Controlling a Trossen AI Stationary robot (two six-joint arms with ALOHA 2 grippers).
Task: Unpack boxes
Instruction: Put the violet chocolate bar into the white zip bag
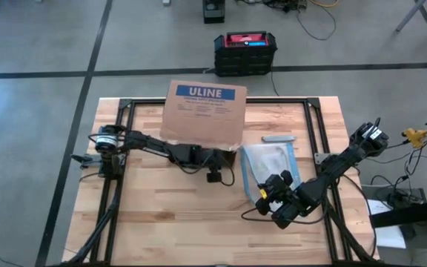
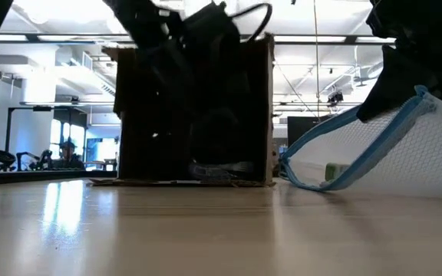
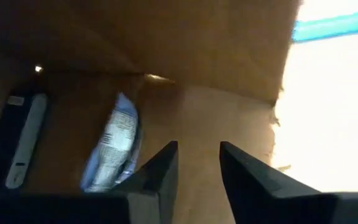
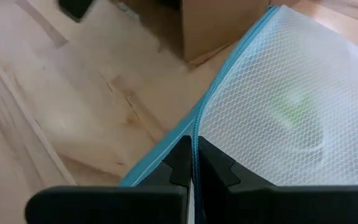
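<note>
Brown corrugated cardboard is what you see first: the box (image 1: 204, 113) lies on its side at the far middle of the wooden table (image 1: 161, 215), and its blue label reads "ULINE" in white letters. The smaller print under the label cannot be read.

Your left gripper (image 3: 197, 163) is inside the open mouth of the box. Its fingers (image 3: 160, 171) stand a little apart, with a narrow gap between them, and they hold nothing. Deeper in the box lie a blue and white packet (image 3: 114, 149) with small print that I cannot read, and a long white and dark object (image 3: 20, 146) beside it.

The left arm reaches from the left edge of the table, stretched low toward the box.

Your right gripper (image 4: 194, 163) has its fingers closed on the blue edge of the clear mesh pouch (image 1: 269, 165), just to the right of the box. In the low view this edge is lifted off the table. The right arm comes bent from the right side of the table.
</note>
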